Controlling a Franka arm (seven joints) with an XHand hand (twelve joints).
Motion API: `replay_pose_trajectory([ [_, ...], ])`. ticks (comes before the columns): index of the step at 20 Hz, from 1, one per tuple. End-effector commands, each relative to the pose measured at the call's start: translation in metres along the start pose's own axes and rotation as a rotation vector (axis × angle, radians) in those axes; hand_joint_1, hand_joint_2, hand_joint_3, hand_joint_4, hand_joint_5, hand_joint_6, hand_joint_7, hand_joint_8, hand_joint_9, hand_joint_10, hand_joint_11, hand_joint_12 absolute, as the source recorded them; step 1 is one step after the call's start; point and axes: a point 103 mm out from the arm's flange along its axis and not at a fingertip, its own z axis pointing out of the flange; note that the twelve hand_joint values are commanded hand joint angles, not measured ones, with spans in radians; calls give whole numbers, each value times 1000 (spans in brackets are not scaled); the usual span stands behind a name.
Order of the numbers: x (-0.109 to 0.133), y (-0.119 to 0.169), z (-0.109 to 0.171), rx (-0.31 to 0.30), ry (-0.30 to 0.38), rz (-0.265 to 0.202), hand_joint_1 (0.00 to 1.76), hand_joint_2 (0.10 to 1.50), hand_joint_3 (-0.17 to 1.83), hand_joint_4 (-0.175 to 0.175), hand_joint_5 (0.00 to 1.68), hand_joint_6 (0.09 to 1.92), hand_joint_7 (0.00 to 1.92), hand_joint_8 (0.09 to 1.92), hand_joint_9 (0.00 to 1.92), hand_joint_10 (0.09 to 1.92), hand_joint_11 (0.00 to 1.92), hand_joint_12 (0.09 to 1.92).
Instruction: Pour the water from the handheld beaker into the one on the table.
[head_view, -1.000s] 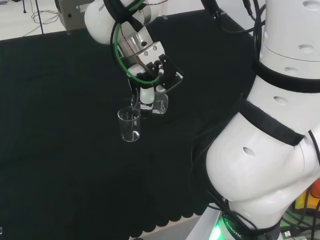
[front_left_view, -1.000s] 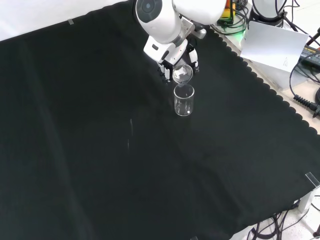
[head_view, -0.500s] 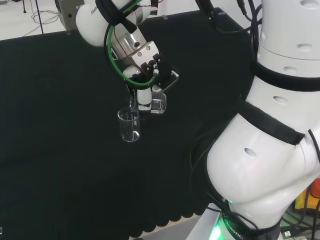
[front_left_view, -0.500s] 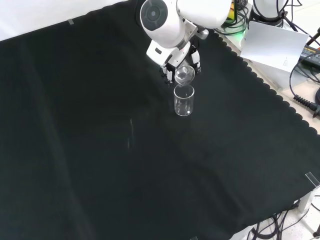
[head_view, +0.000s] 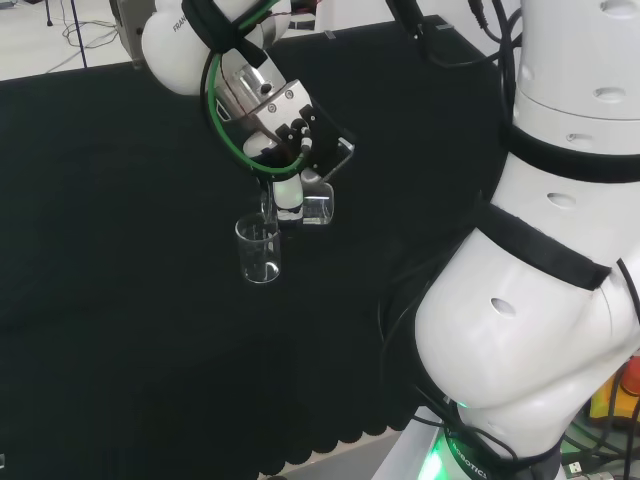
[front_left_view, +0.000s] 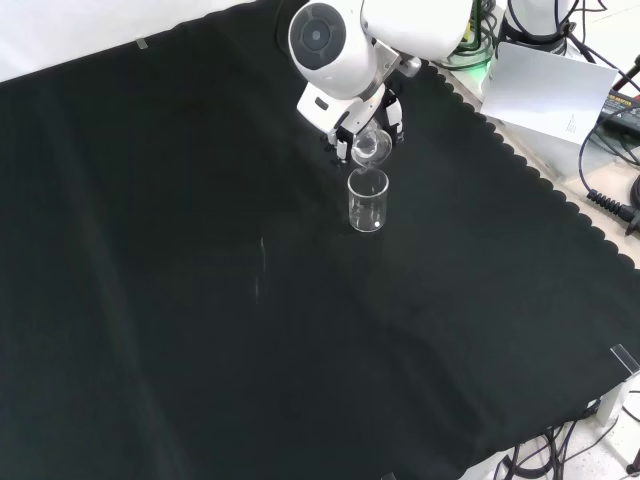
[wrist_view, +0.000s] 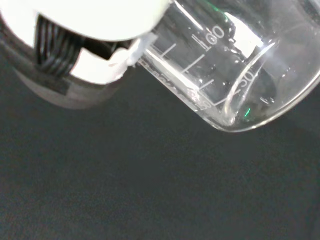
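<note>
Tilted further since before, 1 handheld beaker (head_view: 316, 206), gripped in the curled hand (head_view: 287, 150), leans over 1 table beaker (head_view: 259, 250).

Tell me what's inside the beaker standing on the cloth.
The standing beaker looks empty in the front view; clear water in it would be hard to see. The hand holds the tilted beaker just above its rim.
</note>
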Motion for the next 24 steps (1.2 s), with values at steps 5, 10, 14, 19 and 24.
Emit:
replay_pose_trajectory([
  [5,6,-1,-5,8,-37,4,1150,690,523,175,1394,392,1790,87,1795,87,1619,528],
  [10,8,-2,-9,24,-62,9,1149,690,525,175,1392,396,1790,87,1796,87,1619,528],
  [14,11,-2,-11,33,-75,16,1149,690,526,175,1390,400,1791,87,1797,87,1620,528],
  [19,13,-1,-14,53,-97,26,1149,690,527,175,1388,405,1793,87,1798,87,1621,527],
  [24,18,-1,-17,64,-122,41,1149,690,528,175,1386,409,1793,87,1798,87,1622,527],
])
